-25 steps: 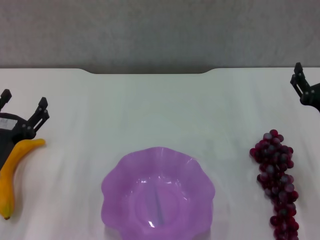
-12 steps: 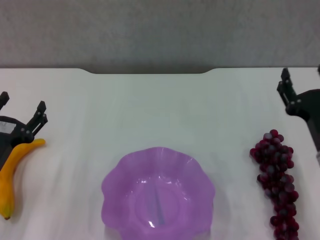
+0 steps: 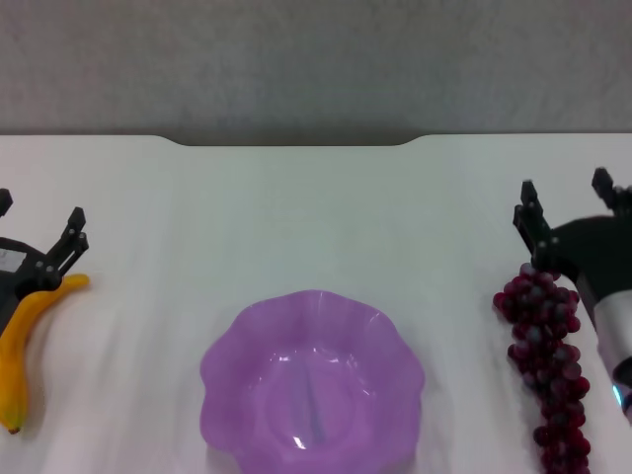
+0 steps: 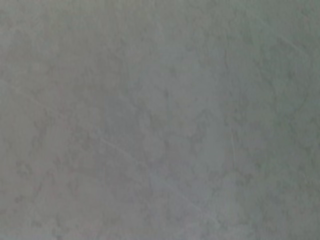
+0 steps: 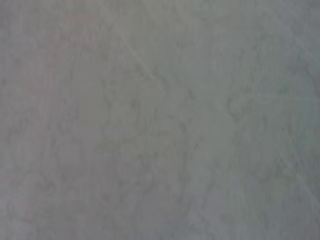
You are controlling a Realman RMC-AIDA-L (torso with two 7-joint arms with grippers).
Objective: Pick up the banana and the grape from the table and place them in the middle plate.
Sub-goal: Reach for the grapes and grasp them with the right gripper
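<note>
The banana (image 3: 20,341) lies on the white table (image 3: 296,217) at the left edge in the head view. My left gripper (image 3: 38,219) is open high above the table, beyond the banana's far end. The grape bunch (image 3: 548,360) lies at the right, running towards the near edge. My right gripper (image 3: 566,200) is open high above the table, beyond the bunch's far end, and its arm covers part of the bunch's right side. The purple scalloped middle plate (image 3: 229,355) sits empty at the near centre. Both wrist views show only a plain grey surface.
The table's notched far edge (image 3: 296,143) meets a grey wall behind. Bare white tabletop lies between the plate and each fruit.
My right gripper has moved left and nearer, from the table's right edge to beyond the grape bunch's far end. My left gripper has lowered slightly and shifted left, beyond the banana's far end.
</note>
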